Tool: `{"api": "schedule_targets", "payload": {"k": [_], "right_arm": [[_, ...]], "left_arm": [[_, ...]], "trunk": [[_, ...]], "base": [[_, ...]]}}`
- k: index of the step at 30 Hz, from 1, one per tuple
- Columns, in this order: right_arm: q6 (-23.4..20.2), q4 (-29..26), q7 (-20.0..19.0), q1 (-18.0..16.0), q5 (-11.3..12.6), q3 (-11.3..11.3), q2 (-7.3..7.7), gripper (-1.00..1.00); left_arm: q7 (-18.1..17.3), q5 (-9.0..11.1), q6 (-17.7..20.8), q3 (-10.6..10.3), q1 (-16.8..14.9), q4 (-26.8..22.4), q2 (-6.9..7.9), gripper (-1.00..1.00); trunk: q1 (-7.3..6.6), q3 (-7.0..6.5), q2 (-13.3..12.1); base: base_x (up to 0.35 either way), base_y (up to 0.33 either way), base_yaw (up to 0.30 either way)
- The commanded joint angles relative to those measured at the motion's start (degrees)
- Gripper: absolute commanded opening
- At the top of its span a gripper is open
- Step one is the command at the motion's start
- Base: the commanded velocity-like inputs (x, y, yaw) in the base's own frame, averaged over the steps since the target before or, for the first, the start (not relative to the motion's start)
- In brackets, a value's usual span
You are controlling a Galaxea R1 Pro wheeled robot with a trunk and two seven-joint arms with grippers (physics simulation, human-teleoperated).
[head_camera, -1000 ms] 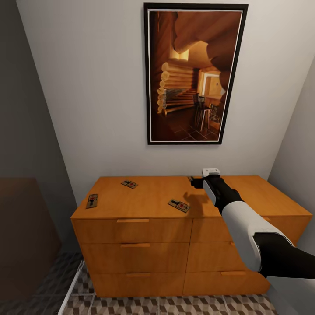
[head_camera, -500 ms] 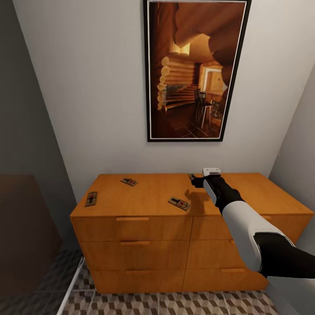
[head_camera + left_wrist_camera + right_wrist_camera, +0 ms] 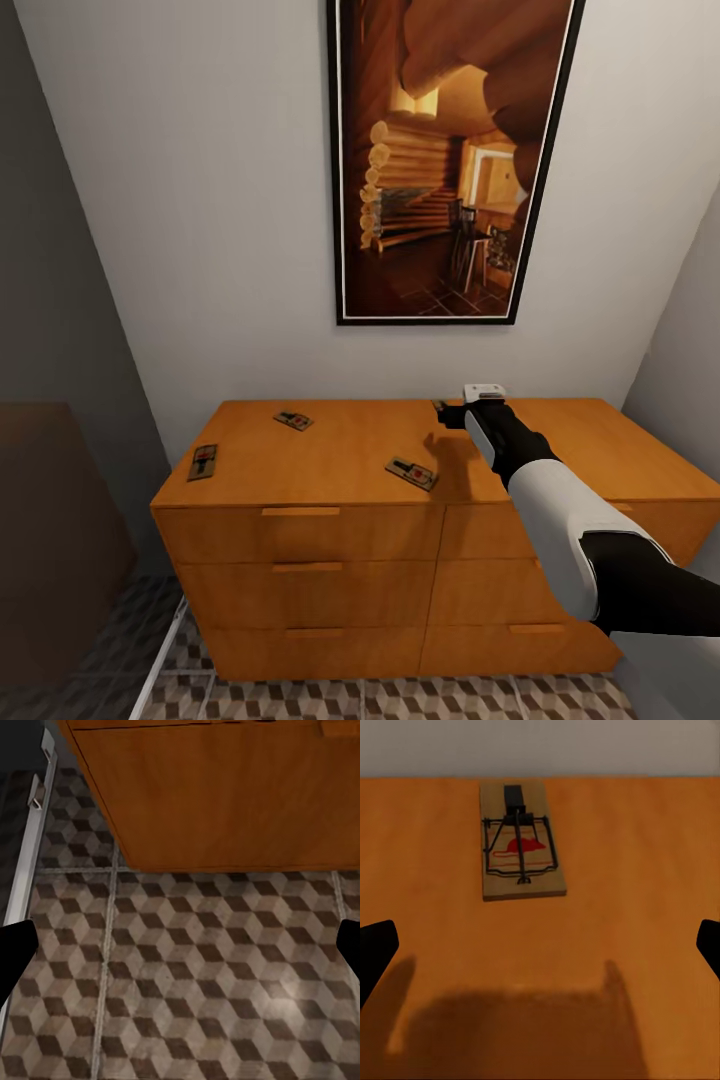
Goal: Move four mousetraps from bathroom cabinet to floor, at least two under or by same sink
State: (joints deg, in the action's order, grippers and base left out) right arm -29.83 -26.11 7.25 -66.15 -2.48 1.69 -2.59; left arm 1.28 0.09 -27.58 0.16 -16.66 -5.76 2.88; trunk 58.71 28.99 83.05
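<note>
On the flat top of the orange-brown cabinet (image 3: 340, 540) lie four mousetraps: one at the left edge (image 3: 203, 461), one toward the back (image 3: 293, 421), one near the front middle (image 3: 411, 473), one at the back by my right gripper. My right gripper (image 3: 452, 415) hovers low over the top, right of the middle. In the right wrist view a mousetrap (image 3: 521, 844) with a red mark lies just ahead of the open right gripper (image 3: 540, 945), near the wall, untouched. The left gripper (image 3: 180, 945) is open and empty above the cube-patterned bathroom floor (image 3: 195, 967), beside the cabinet's base (image 3: 225, 795).
A large framed picture (image 3: 445, 160) hangs on the wall above the cabinet. A dark brown block (image 3: 50, 520) stands at the left. A white strip (image 3: 160, 650) runs along the floor by the cabinet's left corner. A wall closes in on the right.
The whole head view has shifted a little, so the camera moved. The mousetraps keep their places relative to the cabinet.
</note>
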Motion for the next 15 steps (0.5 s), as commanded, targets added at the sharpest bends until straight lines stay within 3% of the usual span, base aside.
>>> {"api": "schedule_targets", "payload": {"k": [1, 7, 15], "right_arm": [[-0.31, -0.08, 0.07, -0.03, -0.25, 0.17, -0.04, 1.00], [-0.31, -0.08, 0.08, -0.03, -0.25, 0.15, -0.04, 1.00], [-0.29, -0.08, 0.10, -0.03, -0.25, 0.11, -0.04, 1.00]], "left_arm": [[0.12, 0.00, -0.19, -0.04, -0.04, 0.05, 0.00, 1.00], [0.12, 0.00, -0.19, -0.03, -0.04, 0.05, 0.01, 1.00], [0.12, 0.00, -0.19, -0.03, -0.04, 0.05, 0.02, 1.00]], "trunk": [[0.02, 0.06, 0.03], [0.02, 0.07, 0.03], [0.02, 0.07, 0.03]], "base": [[0.184, 0.000, 0.000], [0.157, 0.000, 0.000], [0.046, 0.000, 0.000]]}}
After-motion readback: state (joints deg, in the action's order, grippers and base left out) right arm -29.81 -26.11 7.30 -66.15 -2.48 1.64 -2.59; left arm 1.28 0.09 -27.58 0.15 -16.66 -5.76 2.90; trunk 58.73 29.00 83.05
